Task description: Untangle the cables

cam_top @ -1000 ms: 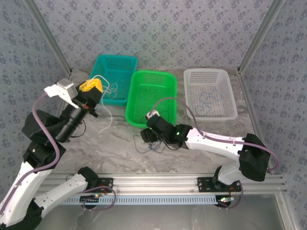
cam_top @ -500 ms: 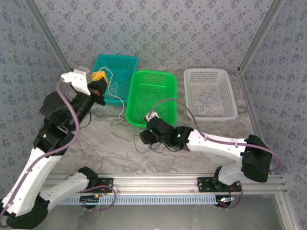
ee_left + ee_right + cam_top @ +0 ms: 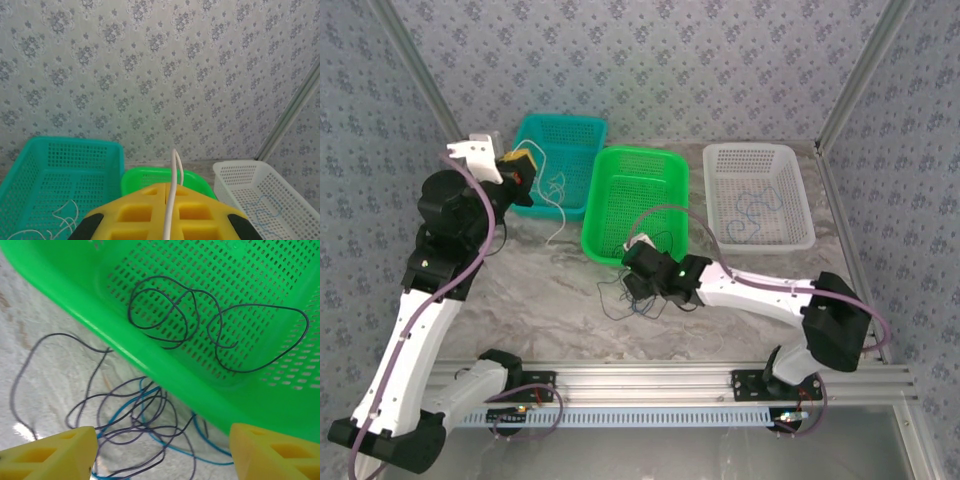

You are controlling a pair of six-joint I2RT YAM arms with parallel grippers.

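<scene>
Sorting partway done, approx. 3 of the cables binned, one knot to go.
L gripper clenched on white cable, teal basket below it; dark cable in green basket just ahead of R gripper, blue one in white basket; R gripper released, dark+blue knot on table right beneath, unseparated.

The left arm is held upright and bent at the elbow. The left gripper is carried high, its yellow fingers pressed together, and a thin white cable is pinched between them. The right arm is stretched low and leftward. The right gripper is pointed downward, and its fingers are spread wide apart.
</scene>
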